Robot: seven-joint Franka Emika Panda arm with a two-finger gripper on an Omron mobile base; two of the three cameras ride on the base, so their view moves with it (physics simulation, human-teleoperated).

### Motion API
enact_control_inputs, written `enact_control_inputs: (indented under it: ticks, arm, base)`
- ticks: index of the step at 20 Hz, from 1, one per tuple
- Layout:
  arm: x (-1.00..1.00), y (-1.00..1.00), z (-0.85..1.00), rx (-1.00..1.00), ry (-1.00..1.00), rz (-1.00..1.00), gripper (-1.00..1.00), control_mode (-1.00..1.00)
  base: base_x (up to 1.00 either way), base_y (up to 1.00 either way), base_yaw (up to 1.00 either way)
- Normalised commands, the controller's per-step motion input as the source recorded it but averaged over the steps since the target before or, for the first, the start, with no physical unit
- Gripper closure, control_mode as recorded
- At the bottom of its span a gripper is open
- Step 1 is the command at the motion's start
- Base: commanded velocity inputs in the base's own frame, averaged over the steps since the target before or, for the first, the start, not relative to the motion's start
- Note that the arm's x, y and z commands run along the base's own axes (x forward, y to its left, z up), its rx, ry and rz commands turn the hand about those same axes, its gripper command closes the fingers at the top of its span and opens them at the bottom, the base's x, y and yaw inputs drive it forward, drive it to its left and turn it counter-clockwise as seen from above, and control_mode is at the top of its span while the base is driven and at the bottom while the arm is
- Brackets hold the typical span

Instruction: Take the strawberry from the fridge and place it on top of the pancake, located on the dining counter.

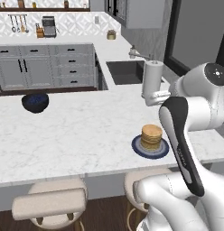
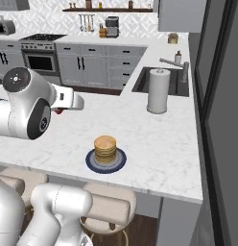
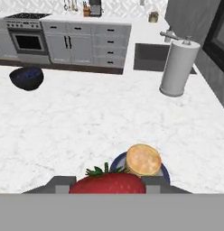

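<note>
The gripper [image 3: 107,185] was clamped on the strawberry [image 3: 108,182], its jaws pressing the red berry from either side, with the green leaves showing on top. In the hand view the berry hung above the dining counter [image 3: 86,117], just short of the pancake [image 3: 143,159], which lay a little beyond it and to one side. The pancake was a short golden stack sitting on a dark blue plate [image 1: 150,151], and the plate held nothing else (the stack covered only the middle of it, leaving a wide rim). Well away from the pancake, toward the far side of the marble slab, stood a dark bowl [image 1: 35,102] with blueberries inside. Behind the pancake, near the counter's back edge, a white paper towel roll [image 2: 158,91] stood upright just beside the sink [image 2: 161,82]. Tan stools [image 1: 50,205] sat below the counter edge nearest the pancake.
</note>
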Motion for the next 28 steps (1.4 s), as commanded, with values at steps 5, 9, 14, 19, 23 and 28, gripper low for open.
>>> enact_control_inputs:
  ticks: [5,9,14,19,23,28]
  arm:
    - [0.24,0.0,-0.09,0.0,0.07,-0.02,1.0,-1.0]
    - [0.56,-0.23,-0.2,0.0,0.44,-0.1,1.0,-1.0]
    - [0.24,-0.43,-0.46,0.0,0.21,-0.07,1.0,-1.0]
    - [0.03,-0.52,-0.58,0.01,0.01,-0.03,1.0,-1.0]
    - [0.03,-0.04,-0.42,-0.02,0.04,0.0,1.0,-1.0]
    - [0.34,0.01,-0.46,-0.01,0.04,0.0,1.0,-1.0]
  base:
    - [0.06,-0.04,-0.01]
    - [0.0,0.0,0.0]
    - [0.0,0.0,0.0]
    - [0.0,0.0,0.0]
    - [0.0,0.0,0.0]
    - [0.0,0.0,0.0]
